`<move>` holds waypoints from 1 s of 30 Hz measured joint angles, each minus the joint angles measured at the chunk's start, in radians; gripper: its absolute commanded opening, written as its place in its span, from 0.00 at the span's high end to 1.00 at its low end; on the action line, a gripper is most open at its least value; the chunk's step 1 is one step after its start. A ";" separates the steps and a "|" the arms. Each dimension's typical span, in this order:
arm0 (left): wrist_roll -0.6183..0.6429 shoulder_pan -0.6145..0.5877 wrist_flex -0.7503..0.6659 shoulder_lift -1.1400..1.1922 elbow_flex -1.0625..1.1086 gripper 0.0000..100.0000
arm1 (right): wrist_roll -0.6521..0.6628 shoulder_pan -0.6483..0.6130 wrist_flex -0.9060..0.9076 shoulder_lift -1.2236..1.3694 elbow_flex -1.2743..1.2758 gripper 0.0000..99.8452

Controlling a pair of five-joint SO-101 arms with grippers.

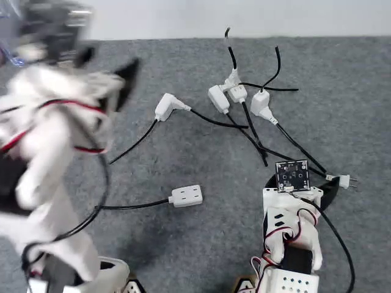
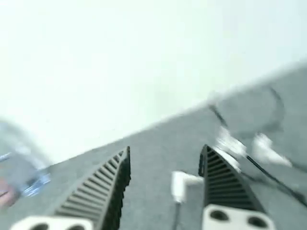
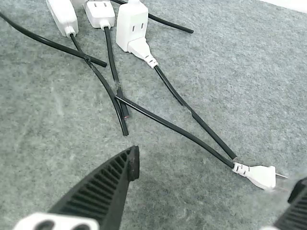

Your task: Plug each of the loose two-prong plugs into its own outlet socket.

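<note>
A loose white two-prong plug on a black cord lies on the grey carpet, right by the far finger of my right gripper. That gripper is open and low over the carpet; from above it sits just left of the plug. Three white socket ends lie clustered beyond it. My left gripper is open and empty, raised at the table's left and blurred. Between its fingers, farther off, a white angled piece lies on the carpet.
A white three-way socket block on a black cord lies mid-table. Black cords cross between the cluster and the right arm. The left arm's red and black wires hang over the left side.
</note>
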 measured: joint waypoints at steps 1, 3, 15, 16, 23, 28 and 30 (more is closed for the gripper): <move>0.018 -0.040 0.000 -0.018 -0.005 0.79 | 0.000 0.000 0.000 0.000 0.000 0.54; 0.051 -0.107 0.000 -0.063 -0.005 0.79 | 0.000 0.000 0.000 0.000 0.000 0.54; 0.072 -0.292 0.000 -0.509 0.207 0.79 | 0.000 0.000 0.000 0.000 0.000 0.54; 0.072 -0.295 0.000 -0.548 0.262 0.79 | 0.000 0.000 0.000 0.000 0.000 0.54; 0.072 -0.298 -0.052 -0.847 0.778 0.78 | 0.000 0.000 0.000 0.000 0.000 0.54; 0.072 -0.298 -0.207 -1.080 1.151 0.78 | 0.000 0.000 0.000 0.000 0.000 0.54; 0.049 -0.298 -0.252 -1.158 1.289 0.78 | 0.000 0.000 0.000 0.000 0.000 0.54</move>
